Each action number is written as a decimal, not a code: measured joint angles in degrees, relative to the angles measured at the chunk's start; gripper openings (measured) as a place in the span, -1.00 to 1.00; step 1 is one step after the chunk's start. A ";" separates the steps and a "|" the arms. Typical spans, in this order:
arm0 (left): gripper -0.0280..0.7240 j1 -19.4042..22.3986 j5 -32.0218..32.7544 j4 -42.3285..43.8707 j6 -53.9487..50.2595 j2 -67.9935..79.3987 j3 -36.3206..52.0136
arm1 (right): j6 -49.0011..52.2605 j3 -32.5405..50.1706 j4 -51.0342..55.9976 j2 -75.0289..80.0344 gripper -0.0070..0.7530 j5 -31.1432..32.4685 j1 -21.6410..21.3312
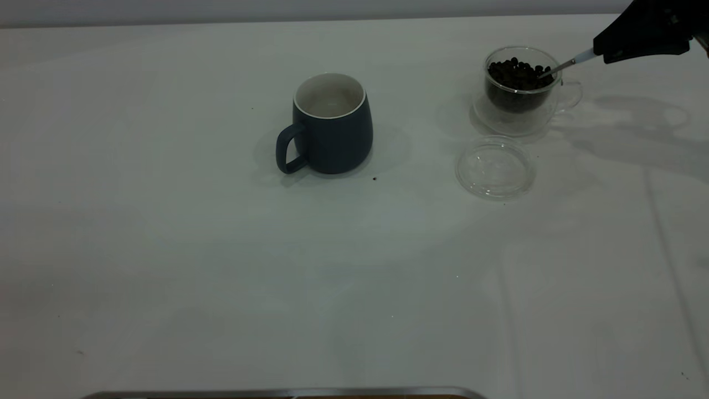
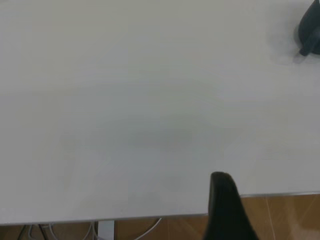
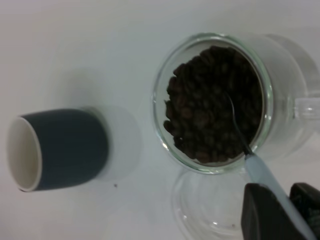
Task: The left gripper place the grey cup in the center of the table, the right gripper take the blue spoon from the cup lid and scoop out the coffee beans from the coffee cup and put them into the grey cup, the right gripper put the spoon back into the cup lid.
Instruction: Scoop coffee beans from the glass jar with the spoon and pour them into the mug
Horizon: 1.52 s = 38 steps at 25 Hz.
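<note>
- Exterior view: right gripper (image 1: 604, 54) jaws clamp the blue spoon (image 1: 565, 64), its bowl dipped into the coffee beans (image 1: 518, 75) in the coffee cup (image 1: 523, 91)
- Grey cup (image 1: 329, 124) stands mid-surface; left jaws are open

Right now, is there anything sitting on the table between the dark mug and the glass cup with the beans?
Nothing: in the exterior view only bare table lies between the grey cup and the coffee cup. The cup lid sits nearer the camera.

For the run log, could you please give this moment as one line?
right claw: holds blue spoon | bowl in coffee beans | grey cup: centre
</note>
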 joint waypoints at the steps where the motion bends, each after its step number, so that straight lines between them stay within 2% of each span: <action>1: 0.44 0.00 0.00 0.00 0.00 0.00 0.00 | -0.05 0.00 0.38 0.05 -0.68 0.39 -0.30; 38: 0.44 0.00 0.00 0.00 -0.06 0.00 0.00 | -0.37 0.00 4.75 0.05 -0.68 9.58 -5.27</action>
